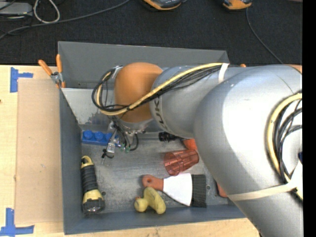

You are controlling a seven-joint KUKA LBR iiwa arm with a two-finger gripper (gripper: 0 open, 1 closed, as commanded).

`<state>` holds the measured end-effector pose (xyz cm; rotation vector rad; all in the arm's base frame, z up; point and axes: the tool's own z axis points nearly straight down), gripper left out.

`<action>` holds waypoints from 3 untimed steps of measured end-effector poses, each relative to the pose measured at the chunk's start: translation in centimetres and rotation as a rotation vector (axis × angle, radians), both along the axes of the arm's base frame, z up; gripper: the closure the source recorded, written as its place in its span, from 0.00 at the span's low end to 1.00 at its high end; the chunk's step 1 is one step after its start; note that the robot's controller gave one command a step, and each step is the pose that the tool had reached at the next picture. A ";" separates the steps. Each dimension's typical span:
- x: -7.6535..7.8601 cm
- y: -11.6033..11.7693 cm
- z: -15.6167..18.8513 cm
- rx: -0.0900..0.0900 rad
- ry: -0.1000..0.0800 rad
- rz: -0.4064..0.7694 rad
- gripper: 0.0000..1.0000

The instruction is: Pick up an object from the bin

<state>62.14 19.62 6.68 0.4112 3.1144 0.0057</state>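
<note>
My gripper (pixel 120 146) hangs under the orange wrist cover in the left middle of the bin, low over the floor. Its fingers stand apart, open, with nothing between them. Its left fingertip (pixel 110 148) is right beside the end of a blue toy brick (pixel 95 138), which lies flat against the bin's left slope. A black and yellow flashlight (pixel 91 185) lies lengthwise below the brick, near the front left corner. A small black piece (pixel 166 137) lies to the right of the gripper.
A translucent red ribbed thing (pixel 180 161), a brush with black bristles and an orange handle (pixel 175 187) and a yellow rubber toy (pixel 149 202) lie front centre. The arm covers the bin's right side. Bare floor shows between gripper and flashlight.
</note>
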 end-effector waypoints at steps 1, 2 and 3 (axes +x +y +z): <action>0.0 1.5 0.3 0.004 -0.008 0.015 1.00; 0.0 1.5 0.4 0.004 -0.008 0.014 1.00; -0.3 1.4 2.8 0.002 0.001 0.013 1.00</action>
